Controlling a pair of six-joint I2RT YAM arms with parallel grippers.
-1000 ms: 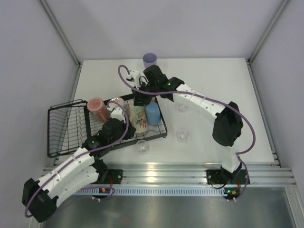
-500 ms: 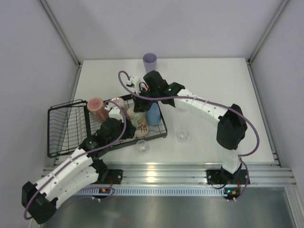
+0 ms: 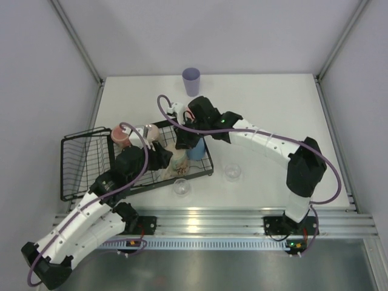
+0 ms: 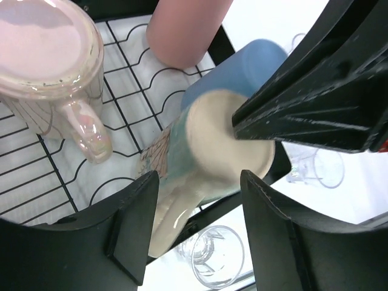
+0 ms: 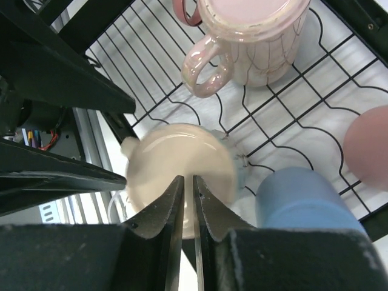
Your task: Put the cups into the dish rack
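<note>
The cream mug [image 4: 227, 151] leans bottom-up in the dish rack [image 3: 76, 167], right beside the blue cup [image 3: 195, 148]. The left gripper [image 4: 200, 179] is wide open around it. The right gripper [image 5: 184, 182], pinched together on nothing, is at its bottom. I'd push slowly so it stands flat.

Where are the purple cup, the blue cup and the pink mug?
purple cup [image 3: 191, 77], top view, on its top.
blue cup [image 5: 303, 200], right wrist view, on its body.
pink mug [image 4: 91, 130], left wrist view, on its handle.
</note>
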